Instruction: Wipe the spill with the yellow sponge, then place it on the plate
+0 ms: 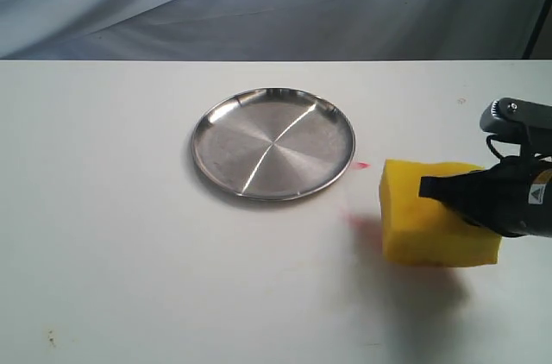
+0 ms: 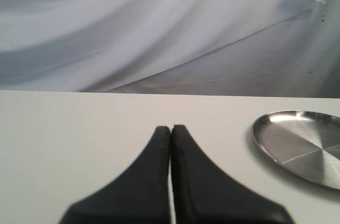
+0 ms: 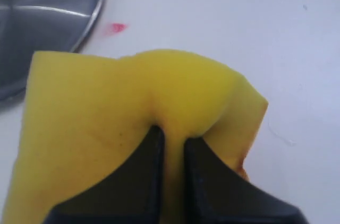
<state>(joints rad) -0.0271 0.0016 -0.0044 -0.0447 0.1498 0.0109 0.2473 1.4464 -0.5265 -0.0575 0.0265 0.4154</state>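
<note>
My right gripper (image 1: 431,187) is shut on the yellow sponge (image 1: 431,222), whose foam bulges around the two black fingers (image 3: 143,171). The yellow sponge (image 3: 106,107) hangs just above the white table, right of the plate (image 1: 272,141). The round steel plate is empty; its rim (image 3: 93,17) shows beside the sponge, and the plate (image 2: 303,144) also appears in the left wrist view. No tan-yellow spill is visible anywhere. My left gripper (image 2: 170,128) is shut with nothing in it, well above the table, and does not show in the exterior view.
Small pink-red smears lie on the white table (image 1: 112,235): one smear (image 1: 360,166) by the plate's right rim, a fainter one (image 1: 355,222) at the sponge's left edge. Grey cloth (image 1: 276,2) hangs behind the table's far edge.
</note>
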